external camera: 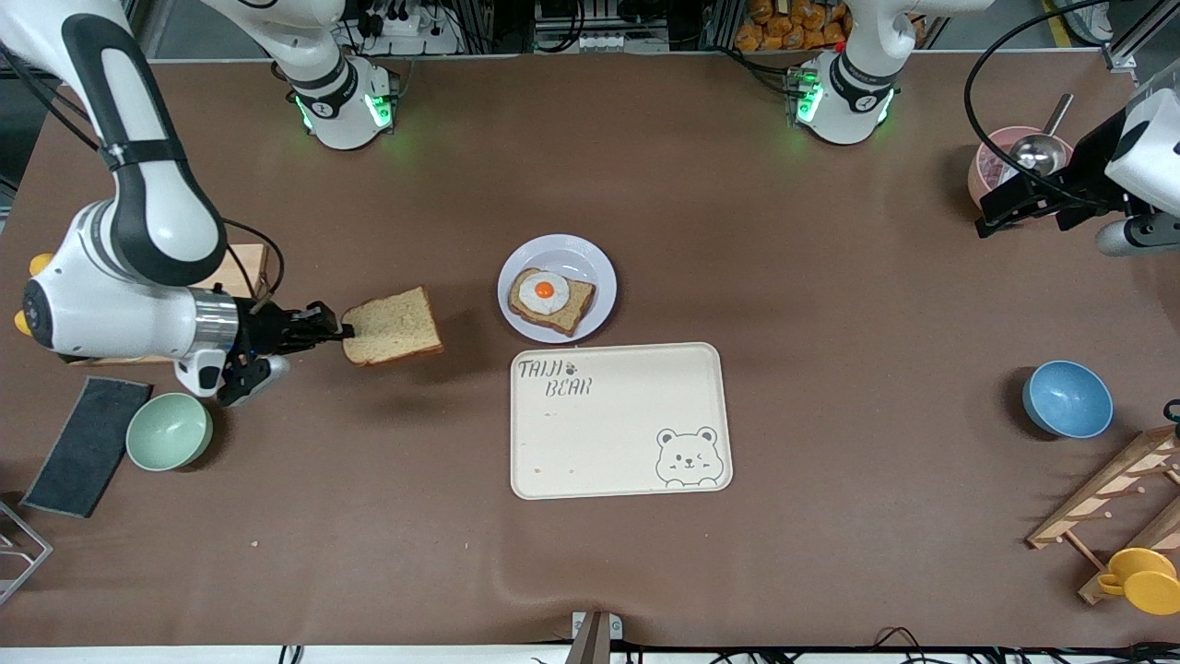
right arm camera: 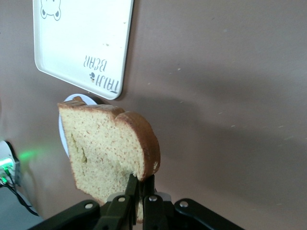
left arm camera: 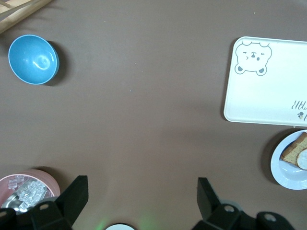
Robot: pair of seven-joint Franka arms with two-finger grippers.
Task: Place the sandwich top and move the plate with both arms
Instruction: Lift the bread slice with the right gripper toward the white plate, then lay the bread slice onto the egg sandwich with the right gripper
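The sandwich top (external camera: 392, 326), a plain brown bread slice, hangs above the bare table between the green bowl and the plate. My right gripper (external camera: 336, 332) is shut on its crust edge. In the right wrist view the slice (right arm camera: 105, 148) stands up from the shut right gripper (right arm camera: 142, 191) and hides most of the plate (right arm camera: 73, 99). The pale plate (external camera: 590, 267) sits mid-table and carries a bread slice with a fried egg (external camera: 550, 300). My left gripper (external camera: 996, 207) waits open and empty over the pink bowl at the left arm's end. Its fingers (left arm camera: 79, 187) stand wide apart.
A cream bear-printed tray (external camera: 618, 420) lies just nearer the camera than the plate. A blue bowl (external camera: 1067, 398), a pink bowl with a ladle (external camera: 991, 161), a wooden rack (external camera: 1115, 498) and a yellow cup (external camera: 1143, 579) stand at the left arm's end. A green bowl (external camera: 169, 431) and a dark pad (external camera: 88, 443) lie at the right arm's end.
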